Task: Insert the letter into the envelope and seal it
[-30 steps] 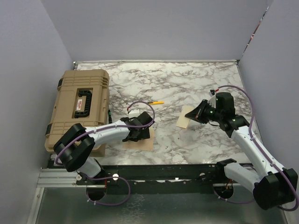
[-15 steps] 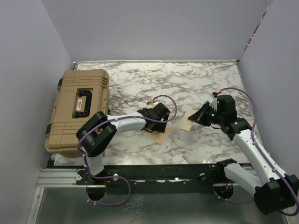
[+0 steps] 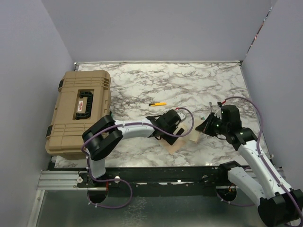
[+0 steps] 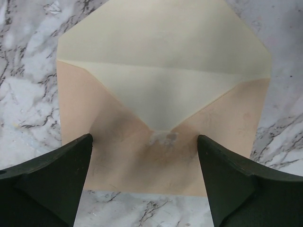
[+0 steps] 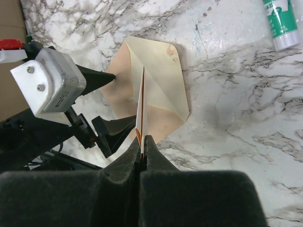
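Note:
The envelope (image 4: 161, 113) lies flat on the marble with its triangular flap open and the cream inside showing. It also shows in the top view (image 3: 172, 146) and the right wrist view (image 5: 163, 85). My left gripper (image 4: 144, 156) is open, with its fingers (image 4: 61, 175) spread over the envelope's bottom corners. In the top view the left gripper (image 3: 168, 126) is at the table's middle front. My right gripper (image 5: 142, 146) is shut on the letter (image 5: 141, 113), held edge-on just above the envelope. In the top view the letter (image 3: 195, 137) sits right of the envelope, at the right gripper (image 3: 206, 128).
A tan hard case (image 3: 80, 111) stands at the left edge. A yellow utility knife lies behind the left gripper. A white and green glue stick (image 5: 279, 21) lies behind the right gripper. Grey walls close the table on three sides.
My left gripper has moved right and slightly nearer, and the envelope has slid with it. My right gripper has brought the letter nearer and lower, toward the envelope.

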{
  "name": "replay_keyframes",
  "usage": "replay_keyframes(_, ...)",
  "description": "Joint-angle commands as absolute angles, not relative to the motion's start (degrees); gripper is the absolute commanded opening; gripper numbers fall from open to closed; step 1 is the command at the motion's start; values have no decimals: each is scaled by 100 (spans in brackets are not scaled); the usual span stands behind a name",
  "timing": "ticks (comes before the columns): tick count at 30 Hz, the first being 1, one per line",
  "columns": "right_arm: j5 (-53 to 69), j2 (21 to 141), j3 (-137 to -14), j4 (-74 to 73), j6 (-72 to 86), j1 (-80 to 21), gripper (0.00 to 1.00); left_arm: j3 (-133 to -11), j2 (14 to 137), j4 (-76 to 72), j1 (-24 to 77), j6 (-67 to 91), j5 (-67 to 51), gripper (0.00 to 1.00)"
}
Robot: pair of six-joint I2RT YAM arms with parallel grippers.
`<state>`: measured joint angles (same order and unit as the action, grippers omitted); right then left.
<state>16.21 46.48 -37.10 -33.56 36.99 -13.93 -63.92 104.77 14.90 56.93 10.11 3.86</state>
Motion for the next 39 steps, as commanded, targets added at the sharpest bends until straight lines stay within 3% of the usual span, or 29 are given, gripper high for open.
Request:
replay_keyframes(1,1562,4597,-3576,-3408,3483,-1415,0,-6563,10236,1397,5727,1009,276,93)
replay_keyframes(8,1665,5053,-3418,-2509,3106,-1415,0,-6165,9337,1376,5698,2426,1042,95)
replay_keyframes(13,2455,5479,-3126,-1114,2416,-1415,0,-5293,8741,1422,5654,4046,969,91)
replay_keyframes(18,2645,6175,-3177,-622,1909,-1415,1,-4689,8378,1485,5518,4999,625,92)
replay_keyframes(28,2401,7364,-3578,-1125,1451,-1418,1,-4412,8459,1472,4953,5537,-314,92)
replay_keyframes(39,3022,7261,-3197,-1024,1675,-1565,1,-4882,9152,1390,4658,5312,-803,91)
